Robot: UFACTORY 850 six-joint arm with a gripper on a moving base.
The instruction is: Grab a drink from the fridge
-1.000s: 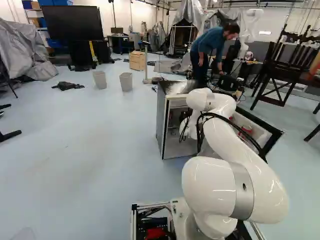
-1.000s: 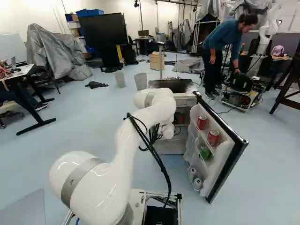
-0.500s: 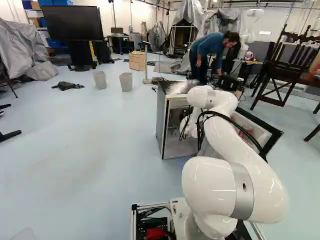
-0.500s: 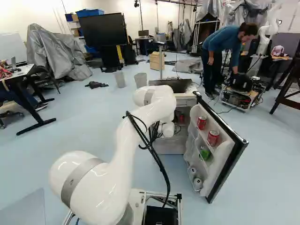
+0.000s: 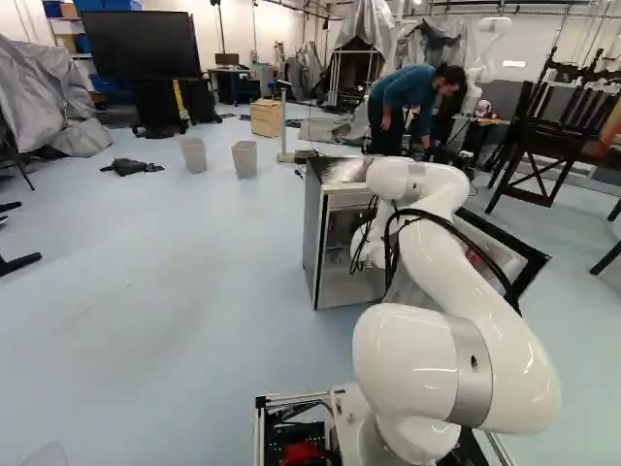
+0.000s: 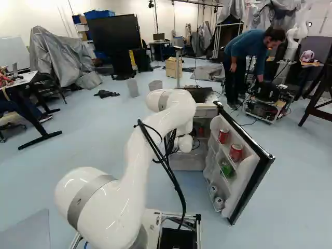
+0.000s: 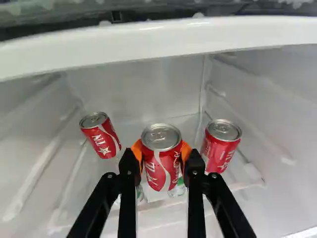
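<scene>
Pinching a red can [image 7: 159, 166] from both sides inside the fridge [image 5: 312, 238], the robot's hand [image 7: 161, 151] holds it upright between a second can [image 7: 102, 141] and a third can [image 7: 220, 148]; its exit likely lies straight back.

Red-and-silver cylindrical metal can [image 7: 161, 161]: clamped upright between two matching cans [image 7: 222, 148] inside grey, white-lined, box-shaped fridge [image 5: 312, 238]; door [image 6: 251, 179] open.

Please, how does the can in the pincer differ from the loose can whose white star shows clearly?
The gripped can is squeezed from both sides by the pincer; the starred can has nothing gripping it. The gripped can looks larger in the wrist view, the starred can smaller. Both are red with silver tops, inside the fridge.
</scene>
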